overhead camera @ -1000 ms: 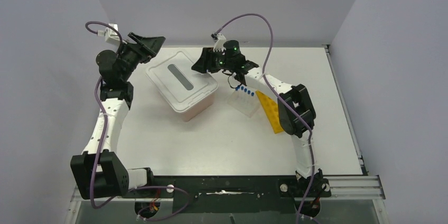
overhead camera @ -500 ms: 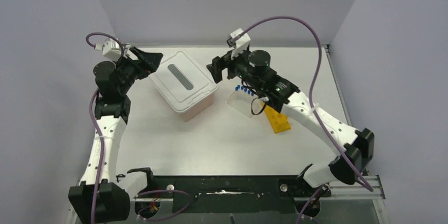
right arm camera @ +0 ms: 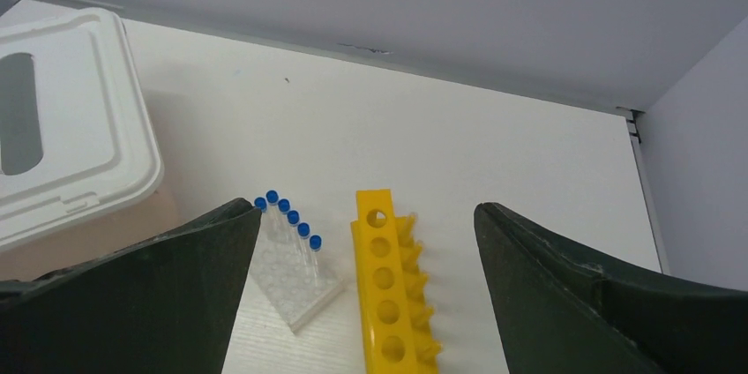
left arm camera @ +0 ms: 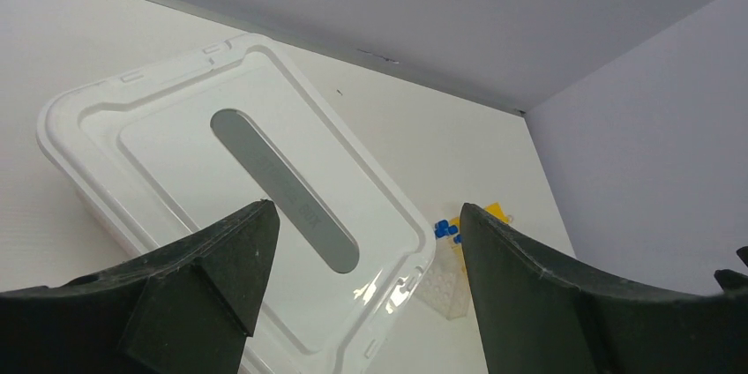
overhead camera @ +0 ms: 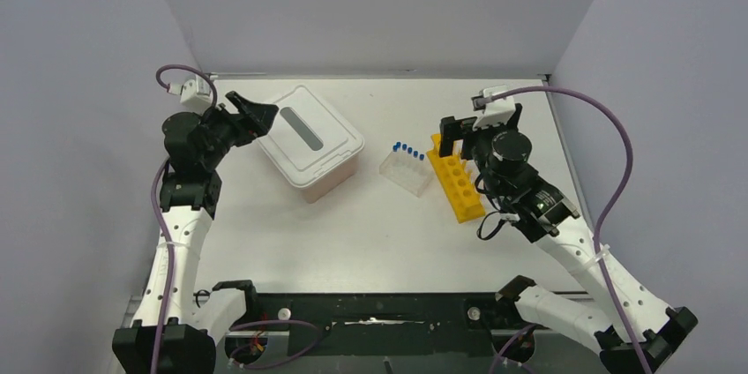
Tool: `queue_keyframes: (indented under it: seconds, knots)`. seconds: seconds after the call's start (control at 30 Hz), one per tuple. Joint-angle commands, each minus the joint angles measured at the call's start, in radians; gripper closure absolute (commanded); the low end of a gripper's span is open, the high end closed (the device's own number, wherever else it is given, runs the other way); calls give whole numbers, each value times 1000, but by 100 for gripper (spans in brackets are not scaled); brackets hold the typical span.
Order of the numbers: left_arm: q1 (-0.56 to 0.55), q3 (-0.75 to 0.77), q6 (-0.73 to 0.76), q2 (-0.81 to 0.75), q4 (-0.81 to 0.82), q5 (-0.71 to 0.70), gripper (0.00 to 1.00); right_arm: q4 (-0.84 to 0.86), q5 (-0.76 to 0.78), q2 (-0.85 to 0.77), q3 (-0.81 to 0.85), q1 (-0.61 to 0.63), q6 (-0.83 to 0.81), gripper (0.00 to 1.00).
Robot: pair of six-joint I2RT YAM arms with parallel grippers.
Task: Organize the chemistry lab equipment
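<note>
Centre right in the overhead view, the yellow holed rack [overhead camera: 459,187] lies just beside the clear tube rack [overhead camera: 411,176] with its blue-capped clear tubes [overhead camera: 407,150]. The right gripper [overhead camera: 449,133] hangs above the yellow rack's upper end, jaws spread and empty. Upper left, the left gripper [overhead camera: 262,115], likewise spread and empty, is beside the white lid [overhead camera: 310,131], which hides the pink tub's [overhead camera: 333,182] inside.

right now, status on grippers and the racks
Left gripper open, empty, at left edge of white lid. Right gripper open, empty, by far end of yellow holed rack. Clear tube rack beside it, holding blue-capped tubes. Nothing in the way.
</note>
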Motion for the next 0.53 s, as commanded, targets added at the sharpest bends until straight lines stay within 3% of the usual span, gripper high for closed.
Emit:
queue_keyframes:
  seconds: [0.0, 0.5]
  knots:
    - [-7, 11, 21, -16, 24, 1, 25, 8, 36, -40, 0, -13, 30, 2]
    - [-8, 5, -3, -13, 34, 9, 25, 9, -47, 54, 100, -39, -9, 2]
